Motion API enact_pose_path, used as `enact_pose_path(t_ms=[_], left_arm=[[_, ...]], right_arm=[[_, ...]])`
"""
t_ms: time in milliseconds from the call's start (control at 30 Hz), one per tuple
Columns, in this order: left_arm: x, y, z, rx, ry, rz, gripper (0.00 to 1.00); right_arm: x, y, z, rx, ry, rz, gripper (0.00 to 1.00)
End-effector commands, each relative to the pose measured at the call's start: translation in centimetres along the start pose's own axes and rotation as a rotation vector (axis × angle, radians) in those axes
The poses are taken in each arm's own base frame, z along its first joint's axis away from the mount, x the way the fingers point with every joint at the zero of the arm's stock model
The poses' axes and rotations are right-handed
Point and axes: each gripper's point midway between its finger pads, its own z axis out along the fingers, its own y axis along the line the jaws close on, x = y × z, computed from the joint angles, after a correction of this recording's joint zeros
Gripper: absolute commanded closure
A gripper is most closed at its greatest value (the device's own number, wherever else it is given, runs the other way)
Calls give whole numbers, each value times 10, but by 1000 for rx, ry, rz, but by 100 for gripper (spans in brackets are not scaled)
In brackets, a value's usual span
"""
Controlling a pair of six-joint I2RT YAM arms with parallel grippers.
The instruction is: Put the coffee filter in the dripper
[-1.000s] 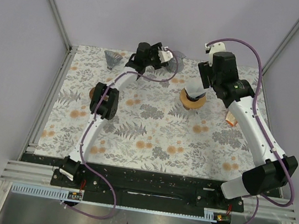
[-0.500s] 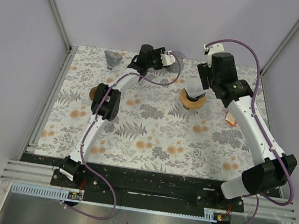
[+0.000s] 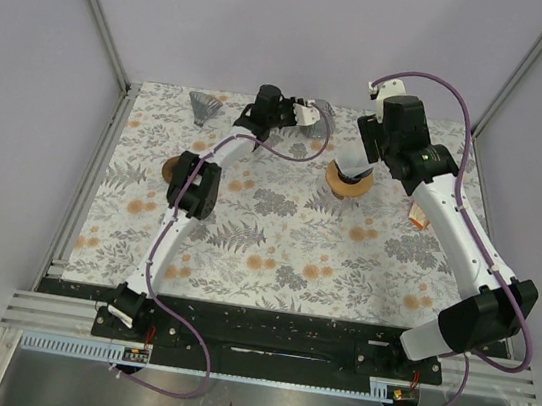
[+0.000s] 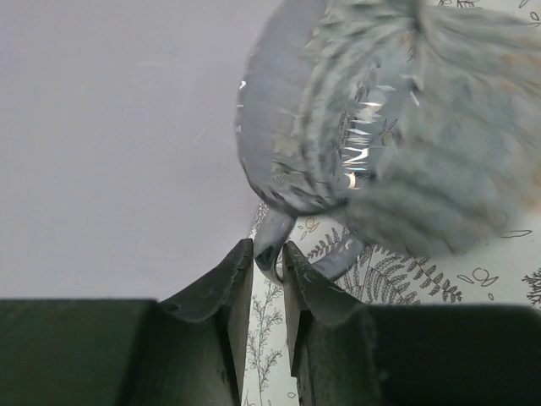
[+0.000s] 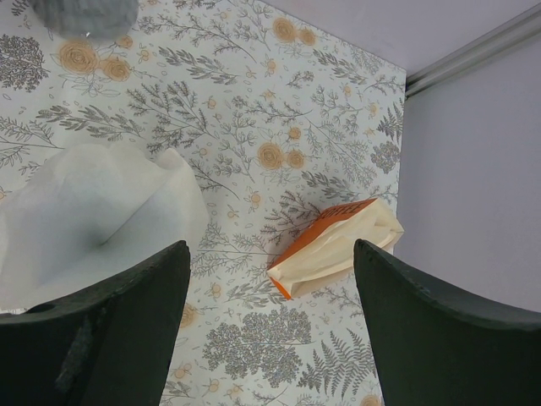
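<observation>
The dripper (image 4: 380, 127) is ribbed clear glass with a loop handle, and it stands at the back of the table (image 3: 322, 115). My left gripper (image 4: 269, 254) is shut on that handle (image 4: 272, 237), reaching in from the left (image 3: 307, 115). The white paper coffee filter (image 3: 354, 167) sits crumpled on a brown wooden ring (image 3: 346, 183) near the table's middle. It also fills the left side of the right wrist view (image 5: 93, 211). My right gripper (image 5: 270, 254) hangs open just above and to the right of the filter (image 3: 366, 159), with nothing between its fingers.
An orange and cream coffee packet (image 5: 338, 241) lies flat near the right wall (image 3: 418, 216). A second ribbed glass piece (image 3: 204, 108) stands at the back left corner. A brown disc (image 3: 170, 165) is partly hidden behind the left arm's elbow.
My left gripper has closed on the dripper's handle. The right arm has barely moved.
</observation>
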Motion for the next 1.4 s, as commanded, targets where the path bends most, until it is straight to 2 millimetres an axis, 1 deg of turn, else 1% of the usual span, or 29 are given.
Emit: enact_pose_path(t_ms=[0,100,133,233,267,333,433,600,767,800,900,933,1000,1033,1067,1167,1200,1300,1367], left_arm=[[-6,-1,-4,20,10,11,78],[-10,2,-8,14,6,8,82],[-16,6,-10,9,-1,0,85],[-29,15,-17,-10,-19,-9,96],[-34,22,-21,-29,-24,-6,100],[-39,29,-26,-65,-24,4,100],[-46,50,-35,-127,-4,5,100],[-47,68,-59,-220,49,85,100],[-37,69,-86,-309,102,162,100],[-41,77,-94,-353,105,178,100],[-40,75,-113,-402,123,210,100],[-36,67,-119,-397,135,218,100],[-39,63,-134,-410,136,238,100],[-40,57,-140,-409,136,246,100],[-39,58,-150,-432,152,246,100],[-41,44,-174,-453,161,262,100],[-38,35,-180,-450,168,262,100],[-36,19,-202,-455,183,250,100],[-42,15,-219,-474,181,242,100]], right_arm=[[-13,-10,-8,28,-54,22,14],[-14,-11,-10,29,-57,23,14],[-15,-12,-11,30,-60,27,14],[-15,-11,-12,28,-60,29,15],[-15,-12,-11,29,-58,30,14],[-16,-13,-14,28,-61,34,15],[-17,-13,-16,23,-65,40,15],[-20,-15,-22,16,-74,56,14],[-27,-14,-30,-8,-102,78,14],[-28,-14,-32,-13,-108,83,15],[-32,-12,-35,-38,-119,99,15],[-35,-11,-37,-49,-126,104,15],[-37,-8,-39,-69,-131,117,15],[-39,-8,-42,-76,-138,125,15],[-41,-8,-45,-86,-146,132,15],[-44,-3,-52,-121,-165,159,15],[-44,-2,-54,-131,-171,167,15],[-43,7,-61,-172,-181,183,12],[-42,12,-65,-188,-184,186,11]])
